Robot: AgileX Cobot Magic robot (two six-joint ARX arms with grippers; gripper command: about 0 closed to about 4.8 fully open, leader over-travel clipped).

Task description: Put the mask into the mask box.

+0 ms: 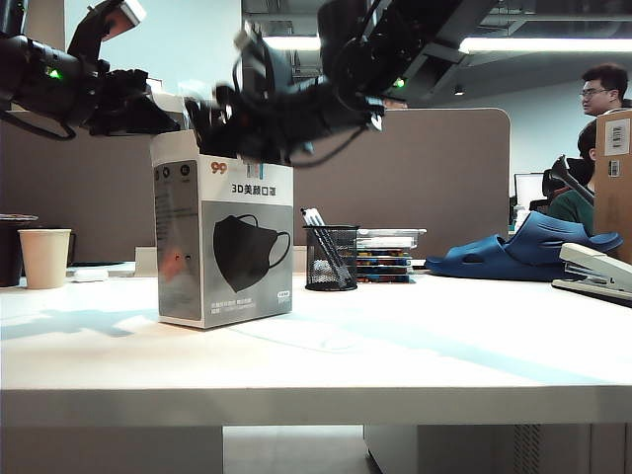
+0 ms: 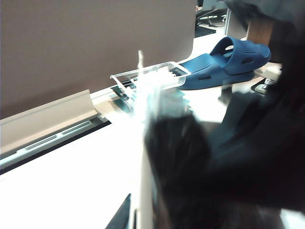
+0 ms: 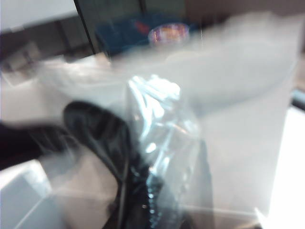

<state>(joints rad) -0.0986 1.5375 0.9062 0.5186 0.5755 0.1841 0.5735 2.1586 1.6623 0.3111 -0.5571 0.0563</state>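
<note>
Right gripper [image 1: 212,114] is clamped tight on the wrapped mask [image 3: 159,143] right over the mask box [image 1: 225,242] opening; blur hides its orientation. Left gripper [image 1: 148,114] is closed at the box's top-left flap; can't tell if it's holding it.
</note>
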